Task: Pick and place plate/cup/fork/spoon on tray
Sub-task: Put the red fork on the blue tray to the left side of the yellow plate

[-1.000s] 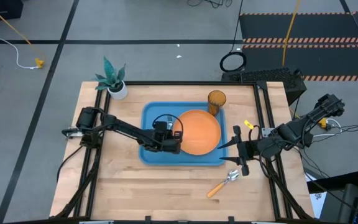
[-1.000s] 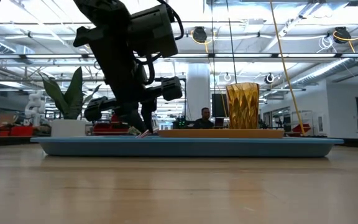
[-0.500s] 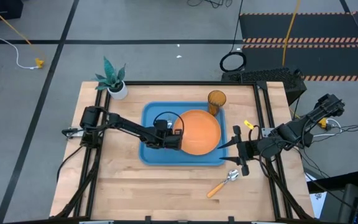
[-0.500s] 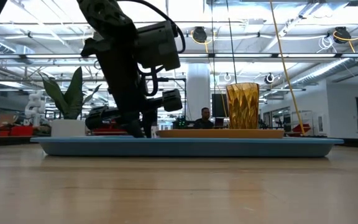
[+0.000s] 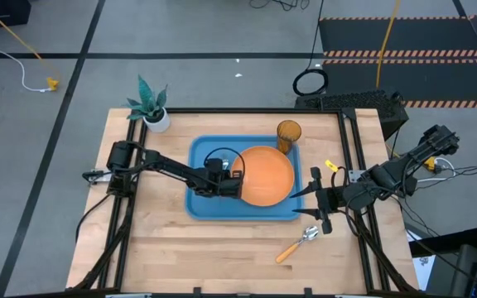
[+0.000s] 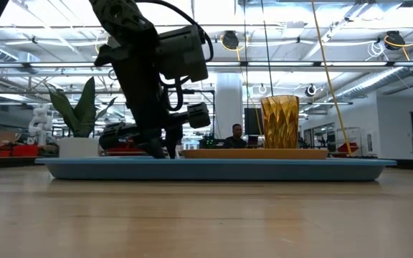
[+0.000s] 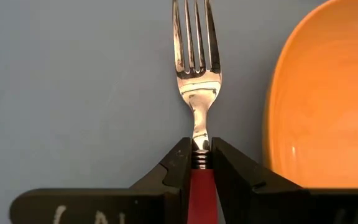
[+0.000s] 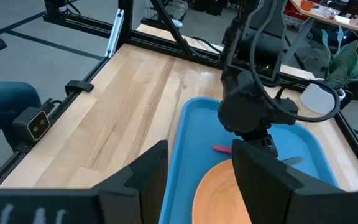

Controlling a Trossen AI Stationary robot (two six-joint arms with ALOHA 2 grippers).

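Note:
The blue tray [image 5: 201, 157] holds the orange plate [image 5: 265, 175] and, at its far right corner, the amber cup [image 5: 288, 132]. My left gripper [image 5: 226, 184] is low over the tray just left of the plate, slightly open around the fork [image 7: 195, 68], which has a silver head and a red handle. The spoon [image 5: 298, 244] lies flat on the table, near the tray's near right corner. My right gripper [image 5: 313, 199] is open and empty at the tray's right edge. My left gripper has the fork's red handle at its head end [image 7: 199, 171], just behind the metal neck, between its two fingers. The fingers point down from above and lie across the fork. The fork is level at the tray floor beside the plate; whether it rests there I cannot tell.
A white pot with a green plant [image 5: 157, 118] stands at the table's far left corner. A small yellow object [image 5: 331, 165] lies right of the tray. Bare wood stretches along the near side of the table [image 5: 205, 257].
My left gripper has gone down toward the tray floor and a little toward the far edge, carrying the fork, and has opened slightly around it. The fork now sits lower, level with the tray floor beside the plate.

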